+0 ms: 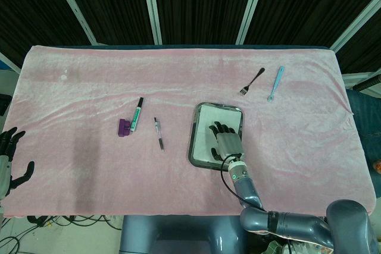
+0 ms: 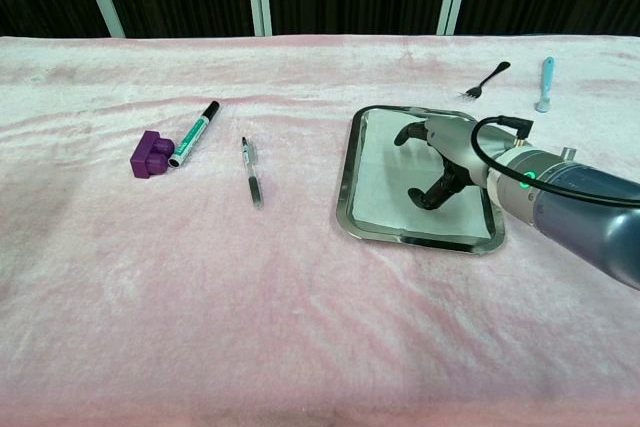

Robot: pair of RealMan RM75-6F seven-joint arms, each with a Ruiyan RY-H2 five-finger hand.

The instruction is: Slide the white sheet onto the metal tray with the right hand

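Head view: your right hand (image 1: 226,141) lies flat, fingers spread, pressing on the white sheet (image 1: 209,117) inside the metal tray (image 1: 194,141). Your left hand (image 1: 9,159) hangs open off-table. Chest view: fingertips (image 2: 425,197) touch the sheet (image 2: 385,182) in the tray (image 2: 350,187).

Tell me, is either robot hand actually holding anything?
No. The right hand only presses its fingertips on the white sheet inside the tray; the left hand holds nothing.
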